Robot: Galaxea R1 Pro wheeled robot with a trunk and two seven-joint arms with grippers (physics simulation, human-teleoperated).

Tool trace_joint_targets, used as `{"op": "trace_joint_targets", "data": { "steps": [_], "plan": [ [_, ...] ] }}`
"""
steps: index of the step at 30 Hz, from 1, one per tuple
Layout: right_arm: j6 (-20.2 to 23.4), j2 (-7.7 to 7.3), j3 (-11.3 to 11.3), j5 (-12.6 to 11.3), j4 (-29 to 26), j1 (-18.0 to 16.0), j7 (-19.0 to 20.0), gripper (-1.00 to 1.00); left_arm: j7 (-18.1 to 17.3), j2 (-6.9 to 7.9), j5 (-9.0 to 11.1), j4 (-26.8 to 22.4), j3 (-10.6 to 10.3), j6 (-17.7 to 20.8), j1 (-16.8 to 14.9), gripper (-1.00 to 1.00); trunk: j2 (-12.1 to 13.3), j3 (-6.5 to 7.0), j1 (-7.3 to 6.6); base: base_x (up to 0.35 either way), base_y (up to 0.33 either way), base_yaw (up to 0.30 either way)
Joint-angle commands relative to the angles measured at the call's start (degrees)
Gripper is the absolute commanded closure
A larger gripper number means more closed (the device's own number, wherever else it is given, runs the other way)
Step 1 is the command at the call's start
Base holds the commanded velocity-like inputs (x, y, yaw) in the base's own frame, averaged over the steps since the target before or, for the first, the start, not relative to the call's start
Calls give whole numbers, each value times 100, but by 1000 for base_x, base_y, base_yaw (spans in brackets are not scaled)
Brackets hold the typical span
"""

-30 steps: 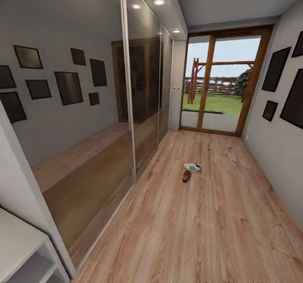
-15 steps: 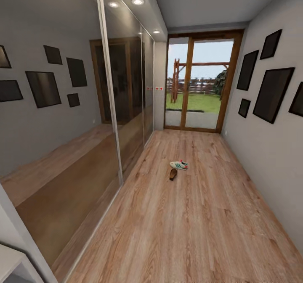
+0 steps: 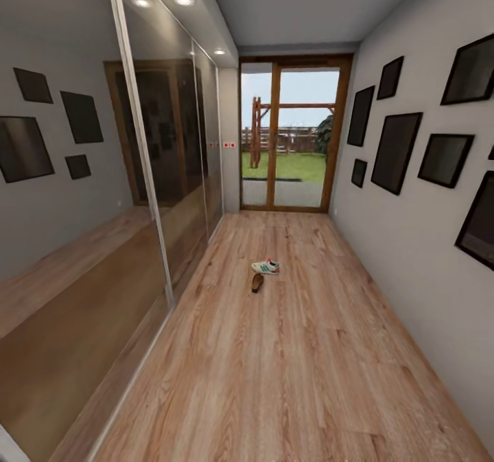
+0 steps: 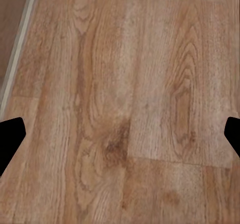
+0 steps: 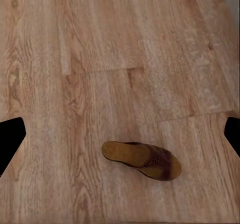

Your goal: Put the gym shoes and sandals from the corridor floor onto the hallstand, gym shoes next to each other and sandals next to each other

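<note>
The robot is in the approach step. In the head view one gym shoe (image 3: 265, 266) and one sandal (image 3: 257, 283) lie on the corridor floor (image 3: 295, 352) far ahead, just beside each other, nothing on the rack yet. A sandal (image 5: 142, 160) also lies flat on the planks below the right gripper (image 5: 120, 134) — its dark fingertips stand wide apart, holding nothing. The left gripper (image 4: 120, 134) is spread too, above bare floor. The next move, I judge, is to lower the right arm onto this sandal.

Mirrored wardrobe (image 3: 103, 194), glazed door (image 3: 291, 139), picture frames (image 3: 396, 152)
</note>
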Motion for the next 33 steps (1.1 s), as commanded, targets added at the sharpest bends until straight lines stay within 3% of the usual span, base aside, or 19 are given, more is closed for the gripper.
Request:
{"op": "trace_joint_targets", "data": {
  "steps": [1,22,33],
  "plan": [
    [-20,7,-21,-23,7,-6,49,-100,6,7,-2,9,1,-29,1,-100,-3,-6,0,0,0,-290],
    [-27,9,-12,-11,7,-6,51,-100,0,6,26,57,2,-62,3,-100,-3,-6,0,0,0,-290],
    [-129,9,-12,-11,7,-6,51,-100,-2,10,18,57,2,-62,2,-100,-3,-6,0,104,215,-290]
  ]
}}
